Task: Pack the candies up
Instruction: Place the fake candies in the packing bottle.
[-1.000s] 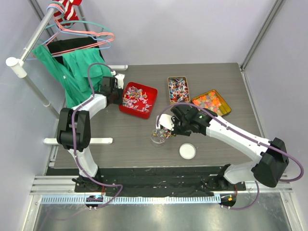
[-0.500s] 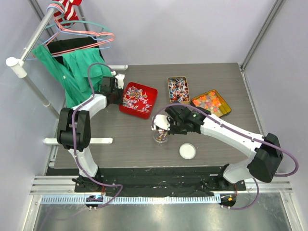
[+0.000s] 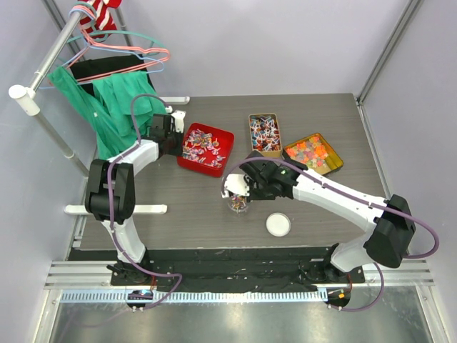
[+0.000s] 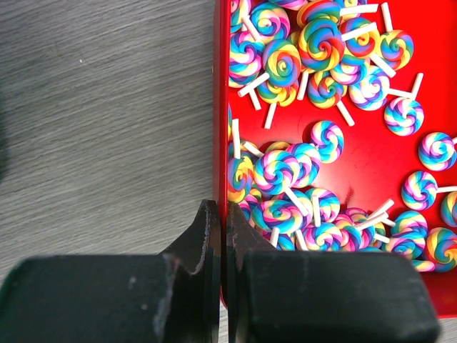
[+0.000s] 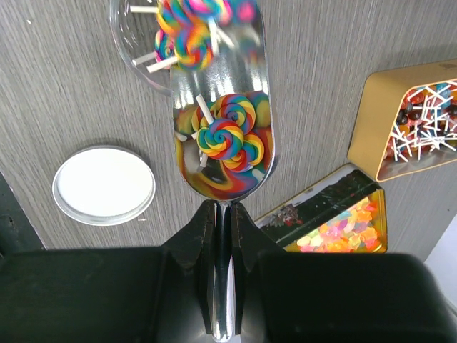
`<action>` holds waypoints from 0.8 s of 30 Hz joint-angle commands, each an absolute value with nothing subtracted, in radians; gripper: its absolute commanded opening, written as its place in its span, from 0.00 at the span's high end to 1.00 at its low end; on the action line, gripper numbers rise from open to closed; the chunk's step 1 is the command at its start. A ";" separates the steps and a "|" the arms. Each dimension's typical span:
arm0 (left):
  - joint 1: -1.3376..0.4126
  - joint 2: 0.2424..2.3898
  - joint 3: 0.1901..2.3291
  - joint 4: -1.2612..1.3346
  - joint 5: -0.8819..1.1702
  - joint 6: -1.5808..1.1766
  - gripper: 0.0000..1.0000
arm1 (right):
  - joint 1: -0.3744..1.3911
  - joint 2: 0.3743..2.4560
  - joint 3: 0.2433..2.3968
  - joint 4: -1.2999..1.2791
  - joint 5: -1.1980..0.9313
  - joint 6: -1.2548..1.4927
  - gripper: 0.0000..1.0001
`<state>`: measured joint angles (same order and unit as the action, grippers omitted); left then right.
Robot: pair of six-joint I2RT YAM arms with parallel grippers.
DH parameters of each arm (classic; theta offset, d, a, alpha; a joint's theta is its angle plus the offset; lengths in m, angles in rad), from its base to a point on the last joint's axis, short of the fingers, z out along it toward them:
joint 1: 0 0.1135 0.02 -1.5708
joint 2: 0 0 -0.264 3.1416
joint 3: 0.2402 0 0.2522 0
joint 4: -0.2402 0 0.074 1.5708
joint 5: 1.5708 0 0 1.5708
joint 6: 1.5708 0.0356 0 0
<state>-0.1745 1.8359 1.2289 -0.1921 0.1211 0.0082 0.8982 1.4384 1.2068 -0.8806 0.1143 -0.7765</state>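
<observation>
From above, candies [image 3: 202,145] fill a red tray [image 3: 223,136] on the table [image 3: 178,207]; left wrist view, the left gripper [image 4: 221,214] pinches the tray's wall between its jaws; right wrist view, the right gripper [image 5: 223,214] jaws clamp a candy-laden scoop [image 5: 221,93] over a clear jar [image 5: 132,43].

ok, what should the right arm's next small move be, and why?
Probably tilt the scoop a little further forward. A few lollipops sit in its bowl, and its tip hangs over the open jar, where others lie. The right gripper has its jaws shut on the handle.
</observation>
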 commanded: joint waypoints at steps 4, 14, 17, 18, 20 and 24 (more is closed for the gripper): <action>-0.167 1.824 1.255 -0.091 0.167 -0.006 1.00 | 0.911 1.420 1.230 -0.897 0.170 -0.818 0.99; -0.167 1.830 1.255 -0.091 0.169 -0.006 1.00 | 0.948 1.440 1.239 -0.894 0.290 -0.856 0.99; -0.167 1.832 1.256 -0.091 0.170 -0.006 1.00 | 0.968 1.447 1.249 -0.902 0.302 -0.861 0.99; -0.167 1.832 1.255 -0.091 0.170 -0.006 1.00 | 0.969 1.447 1.252 -0.903 0.304 -0.861 0.99; -0.167 1.833 1.255 -0.091 0.169 -0.006 1.00 | 0.982 1.453 1.258 -0.910 0.308 -0.862 0.99; -0.167 1.838 1.258 -0.089 0.170 -0.006 1.00 | 0.999 1.466 1.267 -0.920 0.331 -0.870 0.99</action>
